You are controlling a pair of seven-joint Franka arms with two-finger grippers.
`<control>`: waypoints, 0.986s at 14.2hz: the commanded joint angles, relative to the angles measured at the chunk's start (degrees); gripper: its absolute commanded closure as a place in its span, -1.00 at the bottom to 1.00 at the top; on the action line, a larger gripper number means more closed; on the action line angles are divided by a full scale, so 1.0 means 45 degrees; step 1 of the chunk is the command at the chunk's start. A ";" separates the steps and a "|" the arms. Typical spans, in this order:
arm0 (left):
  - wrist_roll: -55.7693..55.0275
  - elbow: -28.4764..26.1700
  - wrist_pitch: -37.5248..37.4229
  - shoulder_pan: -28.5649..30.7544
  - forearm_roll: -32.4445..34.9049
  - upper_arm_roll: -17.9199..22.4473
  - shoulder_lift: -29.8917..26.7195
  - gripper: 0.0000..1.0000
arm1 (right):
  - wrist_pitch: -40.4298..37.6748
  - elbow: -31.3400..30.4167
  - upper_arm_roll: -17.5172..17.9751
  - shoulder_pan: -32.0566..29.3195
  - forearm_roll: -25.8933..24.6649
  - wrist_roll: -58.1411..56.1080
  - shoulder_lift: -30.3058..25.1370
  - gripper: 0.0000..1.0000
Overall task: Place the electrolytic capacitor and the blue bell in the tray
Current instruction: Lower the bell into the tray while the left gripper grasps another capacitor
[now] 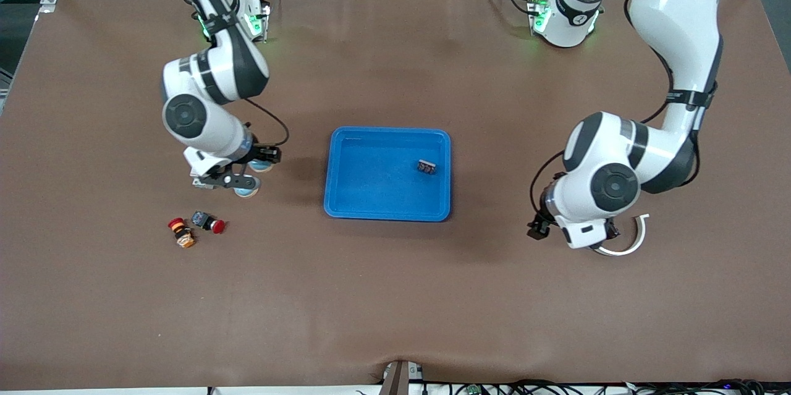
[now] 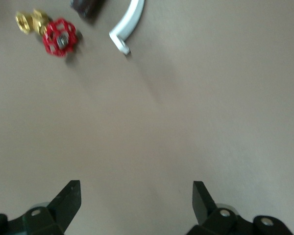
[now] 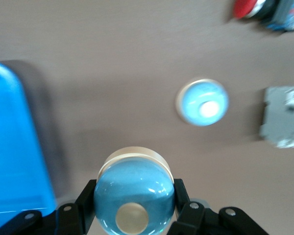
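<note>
My right gripper (image 3: 134,196) is shut on a blue bell (image 3: 132,193), a glossy blue dome with a pale button on top, and holds it well above the table (image 1: 261,165), toward the right arm's end, beside the tray. The bright blue tray (image 1: 346,197) lies at the table's middle. In it lies a small dark part (image 1: 427,167) that looks like the electrolytic capacitor. A second blue bell (image 3: 202,103) sits on the table close to the held one (image 1: 246,190). My left gripper (image 2: 136,188) hangs open and empty over bare table toward the left arm's end.
Two red push buttons (image 1: 212,224) (image 1: 180,232) lie nearer the front camera than the bells. A grey-white switch block (image 3: 284,116) lies next to the loose bell. By the left gripper lie a white curved strip (image 1: 638,239), a brass valve with a red handwheel (image 2: 59,36) and a dark object (image 2: 86,7).
</note>
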 commanded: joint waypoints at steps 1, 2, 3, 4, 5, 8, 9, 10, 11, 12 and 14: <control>0.0729 -0.0094 -0.0125 0.0518 0.0215 -0.0072 -0.0023 -1.00 | 0.0503 0.0002 -0.0169 0.0773 0.0854 0.1075 -0.0045 0.59; 0.1041 -0.0075 -0.0105 0.0675 0.0235 -0.0053 0.0016 -1.00 | 0.0854 0.0002 -0.0169 0.1028 0.1187 0.1309 0.0072 0.59; 0.1353 -0.0055 -0.0085 0.0850 0.0448 -0.0052 0.0133 -1.00 | 0.1225 0.0002 -0.0169 0.1262 0.1480 0.1602 0.0189 0.59; 0.1531 -0.0094 -0.0066 0.1026 0.0914 -0.0052 0.0192 -1.00 | 0.1616 0.0021 -0.0169 0.1651 0.1638 0.1972 0.0384 0.59; 0.1706 -0.0094 -0.0027 0.1144 0.1325 -0.0072 0.0405 -1.00 | 0.1968 0.0099 -0.0189 0.2042 0.1640 0.2459 0.0656 0.59; 0.2623 -0.0153 0.0071 0.1691 0.2127 -0.0072 0.0855 -1.00 | 0.2536 0.0625 -0.0169 0.2805 0.1640 0.3535 0.1476 0.59; 0.2974 -0.0153 0.0071 0.1905 0.2362 -0.0053 0.0972 -1.00 | 0.2654 0.0820 -0.0169 0.3039 0.1640 0.3712 0.1769 0.59; 0.3364 -0.0172 0.0090 0.2003 0.2751 -0.0072 0.1012 -1.00 | 0.2790 0.0938 -0.0169 0.3235 0.1640 0.3733 0.2062 0.59; 0.3832 -0.0230 0.0110 0.2178 0.3006 -0.0072 0.1051 -1.00 | 0.2946 0.0939 -0.0189 0.3392 0.1640 0.3734 0.2162 0.59; 0.4320 -0.0250 0.0168 0.2412 0.3047 -0.0072 0.1110 -1.00 | 0.3122 0.0939 -0.0170 0.3471 0.1640 0.3734 0.2279 0.59; 0.5084 -0.0309 0.0519 0.2687 0.3048 -0.0072 0.1188 -1.00 | 0.3570 0.0939 -0.0169 0.3802 0.1659 0.3734 0.2649 0.59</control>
